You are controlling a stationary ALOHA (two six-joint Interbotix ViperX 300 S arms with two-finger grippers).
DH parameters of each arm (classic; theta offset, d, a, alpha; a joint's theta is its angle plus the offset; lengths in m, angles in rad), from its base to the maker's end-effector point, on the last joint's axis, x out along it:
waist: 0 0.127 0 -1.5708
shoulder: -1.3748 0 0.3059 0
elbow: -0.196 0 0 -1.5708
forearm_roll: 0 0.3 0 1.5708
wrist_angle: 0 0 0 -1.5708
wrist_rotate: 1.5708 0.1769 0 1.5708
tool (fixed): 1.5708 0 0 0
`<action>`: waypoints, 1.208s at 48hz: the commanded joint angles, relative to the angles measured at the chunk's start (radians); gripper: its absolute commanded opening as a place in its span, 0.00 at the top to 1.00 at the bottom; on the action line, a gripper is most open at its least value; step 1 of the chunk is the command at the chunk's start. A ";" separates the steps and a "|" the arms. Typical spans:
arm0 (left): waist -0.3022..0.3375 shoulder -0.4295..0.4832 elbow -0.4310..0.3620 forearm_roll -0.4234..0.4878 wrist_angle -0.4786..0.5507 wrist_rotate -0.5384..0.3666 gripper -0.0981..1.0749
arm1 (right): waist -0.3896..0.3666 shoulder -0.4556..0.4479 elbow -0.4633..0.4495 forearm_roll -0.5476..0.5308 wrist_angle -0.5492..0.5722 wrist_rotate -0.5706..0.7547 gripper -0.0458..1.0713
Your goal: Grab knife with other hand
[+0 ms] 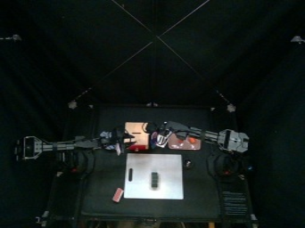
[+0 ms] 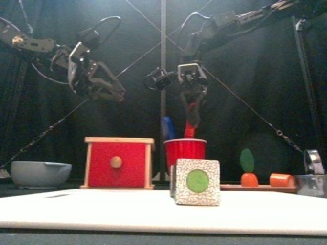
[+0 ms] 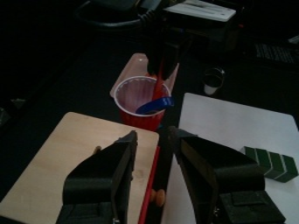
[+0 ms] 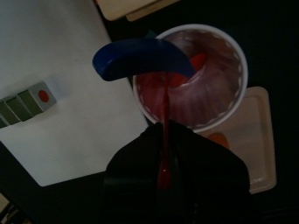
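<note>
A red cup (image 2: 185, 150) stands at the table's back; it also shows in the left wrist view (image 3: 138, 91) and the right wrist view (image 4: 201, 77). A thin red knife (image 2: 192, 121) stands upright in it, next to a blue spoon (image 4: 140, 56). My right gripper (image 2: 192, 97) hangs right over the cup and is shut on the knife's upper end (image 4: 165, 131). My left gripper (image 3: 149, 150) is open and empty. It hovers left of the cup, above the red box (image 2: 119, 163), with its jaws towards the cup.
A white board (image 1: 158, 174) covers the table's front, with a speckled block with a green oval (image 2: 197, 182) on it. A grey bowl (image 2: 38, 173) stands at the far left. Orange pieces (image 2: 278, 179) and a green disc (image 2: 248, 161) lie at the right.
</note>
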 commanded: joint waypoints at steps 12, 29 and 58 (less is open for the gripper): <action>0.002 -0.003 -0.012 0.003 -0.011 0.002 0.27 | -0.015 -0.130 -0.051 -0.012 0.017 0.005 0.63; 0.002 -0.005 -0.014 0.005 -0.011 0.002 0.27 | -0.006 -0.383 0.014 -0.109 -0.048 0.029 0.63; -0.103 -0.015 -0.014 0.179 -0.094 -0.008 0.11 | 0.144 -0.795 0.718 -0.029 -0.862 0.058 0.63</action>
